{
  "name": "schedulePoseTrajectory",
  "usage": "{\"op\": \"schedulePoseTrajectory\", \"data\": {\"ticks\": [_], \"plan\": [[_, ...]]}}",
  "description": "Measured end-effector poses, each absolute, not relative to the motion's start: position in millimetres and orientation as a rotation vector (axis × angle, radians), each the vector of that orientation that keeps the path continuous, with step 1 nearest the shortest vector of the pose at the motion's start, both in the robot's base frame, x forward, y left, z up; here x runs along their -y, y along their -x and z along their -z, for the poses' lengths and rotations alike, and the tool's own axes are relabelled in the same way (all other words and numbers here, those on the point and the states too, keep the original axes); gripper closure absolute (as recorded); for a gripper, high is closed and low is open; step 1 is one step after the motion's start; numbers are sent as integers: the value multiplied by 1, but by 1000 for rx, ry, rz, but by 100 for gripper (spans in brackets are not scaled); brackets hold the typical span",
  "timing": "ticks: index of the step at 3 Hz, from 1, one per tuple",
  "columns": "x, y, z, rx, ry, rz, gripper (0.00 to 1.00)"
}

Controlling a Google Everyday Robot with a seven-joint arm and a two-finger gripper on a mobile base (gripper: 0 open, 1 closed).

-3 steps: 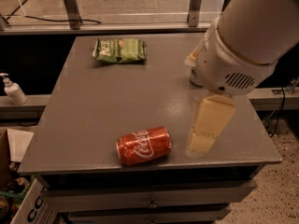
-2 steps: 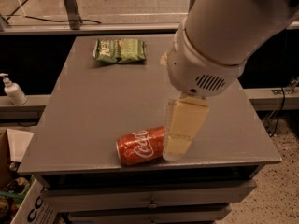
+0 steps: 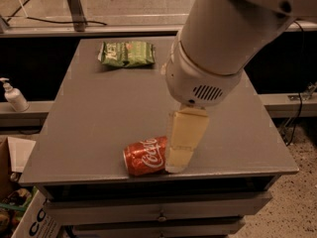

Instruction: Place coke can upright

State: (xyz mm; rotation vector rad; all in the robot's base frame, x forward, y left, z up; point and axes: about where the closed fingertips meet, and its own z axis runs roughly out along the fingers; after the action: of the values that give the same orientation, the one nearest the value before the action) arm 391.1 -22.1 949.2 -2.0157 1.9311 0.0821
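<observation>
1. A white pump bottle [image 3: 15, 97] stands on a ledge left of the grey table [image 3: 99, 113], apart from it.
2. A green snack bag [image 3: 127, 53] lies flat near the table's far edge.
3. The coke can [image 3: 145, 156] lies on its side close to the table's front edge, with its white script facing up.
4. The gripper [image 3: 179, 157] hangs below the big white arm [image 3: 223, 38]. Its cream tip is well above the table and hides the can's right end from view. Whether it touches the can, and whether it is spread or closed, cannot be told.
</observation>
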Motion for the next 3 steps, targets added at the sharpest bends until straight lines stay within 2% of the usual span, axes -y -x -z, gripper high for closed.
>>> {"op": "schedulePoseTrajectory", "data": {"ticks": [3], "plan": [[-33, -416, -852, -1914, 2217, -131, 0]]}}
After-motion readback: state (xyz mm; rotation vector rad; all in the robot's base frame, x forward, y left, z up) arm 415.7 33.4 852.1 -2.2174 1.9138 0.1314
